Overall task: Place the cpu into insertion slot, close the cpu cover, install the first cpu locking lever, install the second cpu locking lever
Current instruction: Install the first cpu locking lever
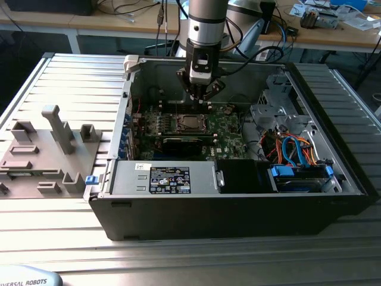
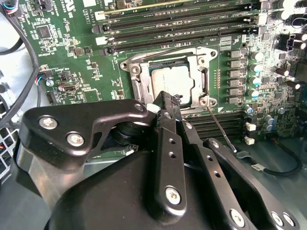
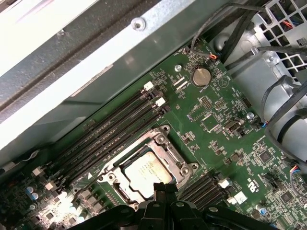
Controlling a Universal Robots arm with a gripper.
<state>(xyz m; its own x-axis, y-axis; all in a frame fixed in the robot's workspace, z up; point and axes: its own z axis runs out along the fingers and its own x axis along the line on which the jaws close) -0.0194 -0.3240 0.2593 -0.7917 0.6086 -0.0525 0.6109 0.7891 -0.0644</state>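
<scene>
Both wrist views show the cpu (image 3: 144, 173) seated in the insertion slot (image 2: 172, 80) under the closed cpu cover (image 2: 135, 82); the tool (image 2: 176, 99), fingers together and empty, hangs just beside that slot, levers probably remaining.

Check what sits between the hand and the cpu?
Nothing. In the second wrist view the hand hangs right at the cpu cover edge over the cpu.
</scene>
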